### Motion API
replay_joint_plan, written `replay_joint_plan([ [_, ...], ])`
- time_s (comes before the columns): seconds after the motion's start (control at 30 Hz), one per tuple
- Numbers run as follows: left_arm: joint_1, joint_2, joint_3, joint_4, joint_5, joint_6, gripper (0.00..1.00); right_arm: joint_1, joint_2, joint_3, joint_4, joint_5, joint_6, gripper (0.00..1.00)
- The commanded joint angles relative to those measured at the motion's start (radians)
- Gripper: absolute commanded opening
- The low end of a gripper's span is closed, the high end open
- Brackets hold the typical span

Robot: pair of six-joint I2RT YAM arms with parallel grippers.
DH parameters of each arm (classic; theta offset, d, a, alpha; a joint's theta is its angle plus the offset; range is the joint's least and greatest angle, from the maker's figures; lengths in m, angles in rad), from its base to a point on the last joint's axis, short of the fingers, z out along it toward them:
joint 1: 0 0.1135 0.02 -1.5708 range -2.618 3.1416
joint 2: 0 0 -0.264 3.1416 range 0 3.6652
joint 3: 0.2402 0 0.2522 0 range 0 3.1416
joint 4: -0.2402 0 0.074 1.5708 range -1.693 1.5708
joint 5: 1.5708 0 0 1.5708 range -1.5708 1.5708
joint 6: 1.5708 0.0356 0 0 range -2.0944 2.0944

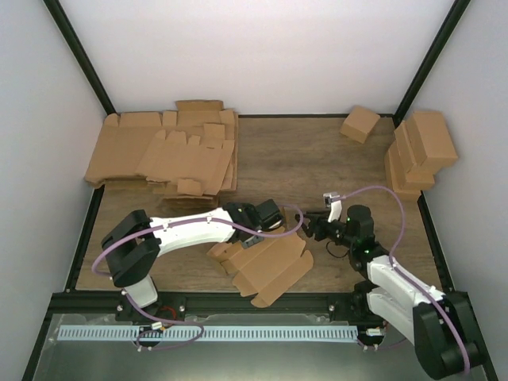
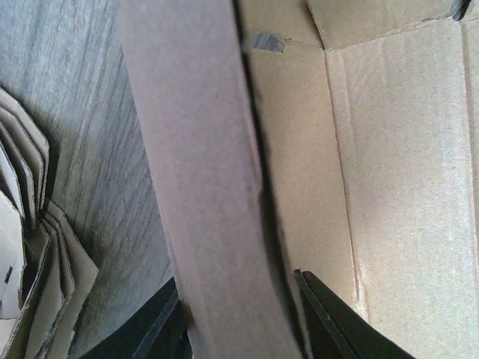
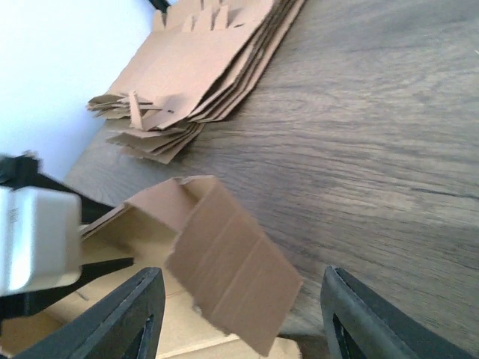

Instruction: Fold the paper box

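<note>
The paper box [image 1: 274,262] is a brown cardboard blank, partly folded, lying on the wooden table in front of both arms. My left gripper [image 1: 252,230] is at the middle of its back edge. In the left wrist view a raised wall strip [image 2: 202,179] runs between the fingers of the left gripper [image 2: 236,299], which is part open around it; the box's inner floor [image 2: 397,164] lies to the right. My right gripper [image 1: 311,224] is open at the box's far right corner. In the right wrist view a raised flap [image 3: 232,269] hangs just ahead of the right gripper [image 3: 241,280], untouched.
A stack of flat cardboard blanks [image 1: 171,151] lies at the back left, also in the right wrist view [image 3: 202,67]. Finished boxes [image 1: 421,151] are piled at the back right, with one small box [image 1: 359,123] beside them. The stack's edges show left of the box in the left wrist view.
</note>
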Motion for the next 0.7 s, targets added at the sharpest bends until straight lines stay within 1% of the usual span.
replay_joint_plan([
  [0.0,-0.009,-0.039,0.003,0.008,-0.015,0.006,0.37,-0.064,0.126,0.058,0.102,-0.070,0.051,0.60],
  [0.1,-0.013,-0.041,0.003,0.008,-0.015,0.006,0.37,-0.066,0.283,0.143,0.108,-0.110,0.027,0.59],
  [0.17,-0.015,-0.039,0.003,0.009,-0.015,0.008,0.37,-0.066,0.396,0.197,0.138,-0.195,0.014,0.58],
  [0.2,-0.015,-0.037,0.003,0.009,-0.016,0.007,0.37,-0.067,0.450,0.215,0.175,-0.255,0.023,0.58],
  [0.27,-0.018,-0.038,0.001,0.011,-0.016,0.008,0.37,-0.072,0.539,0.216,0.331,-0.387,0.085,0.58],
  [0.33,-0.020,-0.036,0.001,0.013,-0.017,0.008,0.37,-0.074,0.600,0.219,0.437,-0.427,0.148,0.58],
  [0.5,-0.024,-0.031,0.001,0.015,-0.011,0.011,0.37,-0.074,0.700,0.261,0.483,-0.487,0.187,0.57],
  [0.67,-0.030,-0.026,0.001,0.018,-0.014,0.014,0.37,-0.074,0.684,0.233,0.450,-0.542,0.138,0.49],
])
